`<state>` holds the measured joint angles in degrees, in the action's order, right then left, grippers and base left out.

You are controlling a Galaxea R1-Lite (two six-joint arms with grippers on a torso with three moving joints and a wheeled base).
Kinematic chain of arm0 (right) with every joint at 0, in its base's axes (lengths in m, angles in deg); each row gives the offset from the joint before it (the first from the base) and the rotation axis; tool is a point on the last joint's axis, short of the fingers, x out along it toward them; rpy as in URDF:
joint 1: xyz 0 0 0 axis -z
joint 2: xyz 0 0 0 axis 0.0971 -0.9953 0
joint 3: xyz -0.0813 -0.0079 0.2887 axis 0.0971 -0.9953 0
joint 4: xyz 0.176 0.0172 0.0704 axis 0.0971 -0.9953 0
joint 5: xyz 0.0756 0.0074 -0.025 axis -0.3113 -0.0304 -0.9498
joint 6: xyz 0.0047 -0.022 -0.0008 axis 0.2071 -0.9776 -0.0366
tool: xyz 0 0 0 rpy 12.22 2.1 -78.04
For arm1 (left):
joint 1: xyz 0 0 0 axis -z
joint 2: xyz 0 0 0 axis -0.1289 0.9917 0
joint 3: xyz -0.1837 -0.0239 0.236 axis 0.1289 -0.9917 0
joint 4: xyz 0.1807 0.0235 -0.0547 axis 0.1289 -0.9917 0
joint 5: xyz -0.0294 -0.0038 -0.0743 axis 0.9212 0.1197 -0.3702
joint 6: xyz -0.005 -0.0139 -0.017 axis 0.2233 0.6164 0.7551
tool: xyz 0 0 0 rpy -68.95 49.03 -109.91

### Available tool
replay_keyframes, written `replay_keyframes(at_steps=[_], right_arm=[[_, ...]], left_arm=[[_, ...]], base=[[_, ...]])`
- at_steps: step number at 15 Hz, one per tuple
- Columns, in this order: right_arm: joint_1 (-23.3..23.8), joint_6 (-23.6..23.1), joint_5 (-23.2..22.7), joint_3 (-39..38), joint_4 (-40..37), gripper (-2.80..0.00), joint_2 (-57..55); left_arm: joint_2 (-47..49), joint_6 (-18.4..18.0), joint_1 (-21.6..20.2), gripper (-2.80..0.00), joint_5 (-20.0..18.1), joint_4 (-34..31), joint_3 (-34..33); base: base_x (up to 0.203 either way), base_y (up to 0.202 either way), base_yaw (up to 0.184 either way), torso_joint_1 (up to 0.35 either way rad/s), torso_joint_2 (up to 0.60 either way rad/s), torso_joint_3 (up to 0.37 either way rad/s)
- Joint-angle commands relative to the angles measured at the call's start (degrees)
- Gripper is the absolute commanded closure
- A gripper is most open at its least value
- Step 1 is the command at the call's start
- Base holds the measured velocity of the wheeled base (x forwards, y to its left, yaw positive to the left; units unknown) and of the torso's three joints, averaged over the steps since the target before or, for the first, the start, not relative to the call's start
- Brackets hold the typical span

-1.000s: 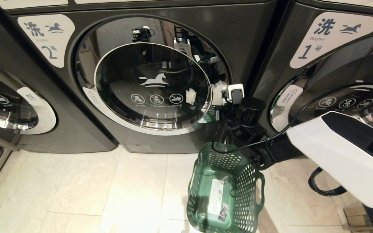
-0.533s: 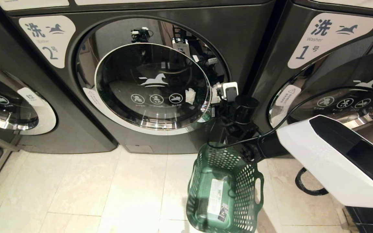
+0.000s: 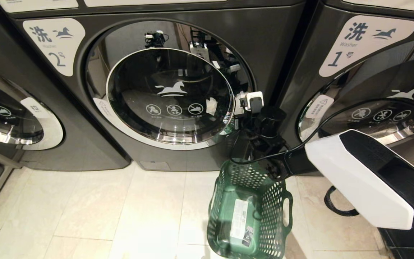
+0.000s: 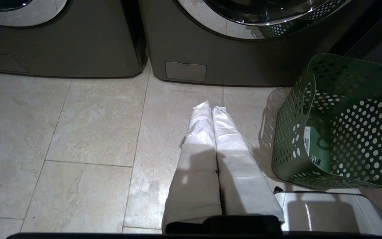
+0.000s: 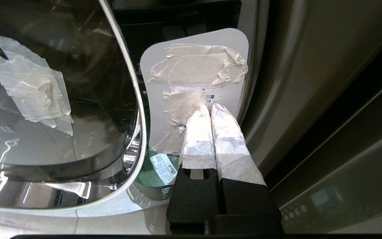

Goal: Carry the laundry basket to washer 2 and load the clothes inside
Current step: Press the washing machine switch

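Pressing its closed tips on the taped white tab (image 5: 196, 76) beside washer 2 (image 3: 171, 93)'s door, the right gripper (image 5: 210, 109) holds nothing, the left gripper (image 4: 212, 108) closed too.

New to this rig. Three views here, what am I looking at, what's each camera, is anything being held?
It is a wheeled robot with two arms in a laundry room. The head view looks down from the robot's head at the dark grey front-load washer marked 2, door closed. The white and black arm on the right side is the robot's right arm.

On the pale tiled floor stands the dark green perforated plastic laundry basket; no clothes show inside it, only a white sticker on its bottom.

The right wrist view sits behind the right gripper: its tape-wrapped fingers are shut, empty, with their tips at a taped white plate beside the washer's chrome door rim.

The left wrist view shows the left gripper, shut and empty, over the floor beside the basket.
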<state>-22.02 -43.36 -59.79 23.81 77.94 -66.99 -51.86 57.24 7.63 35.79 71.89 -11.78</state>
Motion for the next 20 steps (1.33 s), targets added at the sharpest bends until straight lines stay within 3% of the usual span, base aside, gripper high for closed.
replay_keyframes(at_steps=[1, 7, 10, 12, 14, 17, 18, 20], right_arm=[[-1.33, 0.09, 0.11, -7.02, -0.8, 0.0, 6.23], [-9.38, 1.39, -4.15, -39.04, -7.4, 0.0, 33.18], [-11.94, 3.52, -4.89, -57.32, -16.15, 0.0, 47.12], [-10.64, 7.38, -5.15, -68.69, -23.73, 0.0, 57.77], [-1.58, 9.93, -7.8, -76.53, -29.91, 0.0, 64.99], [20.08, 9.88, -15.93, -80.39, -36.26, 0.0, 75.13], [24.93, 8.57, -18.73, -81.37, -38.12, 0.0, 80.8], [29.41, 5.49, -22.95, -83.96, -42.26, 0.0, 93.25]], left_arm=[[0.09, 0.03, 0.03, 0.0, 0.02, 0.02, -0.09], [0.09, 0.03, 0.03, 0.0, 0.02, 0.02, -0.09], [0.09, 0.03, 0.03, 0.0, 0.02, 0.02, -0.09], [0.09, 0.03, 0.03, 0.0, 0.02, 0.02, -0.09], [0.09, 0.03, 0.03, 0.0, 0.02, 0.02, -0.09], [0.09, 0.03, 0.03, 0.0, 0.02, 0.02, -0.09], [0.09, 0.03, 0.03, 0.0, 0.02, 0.02, -0.09], [0.09, 0.03, 0.03, 0.0, 0.02, 0.02, -0.09]], base=[[0.0, 0.0, 0.0, 0.0, 0.0, 0.0], [0.0, 0.0, 0.0, 0.0, 0.0, 0.0], [0.0, 0.0, 0.0, 0.0, 0.0, 0.0], [0.0, 0.0, 0.0, 0.0, 0.0, 0.0], [0.0, 0.0, 0.0, 0.0, 0.0, 0.0], [0.0, 0.0, 0.0, 0.0, 0.0, 0.0], [0.0, 0.0, 0.0, 0.0, 0.0, 0.0], [0.0, 0.0, 0.0, 0.0, 0.0, 0.0]])
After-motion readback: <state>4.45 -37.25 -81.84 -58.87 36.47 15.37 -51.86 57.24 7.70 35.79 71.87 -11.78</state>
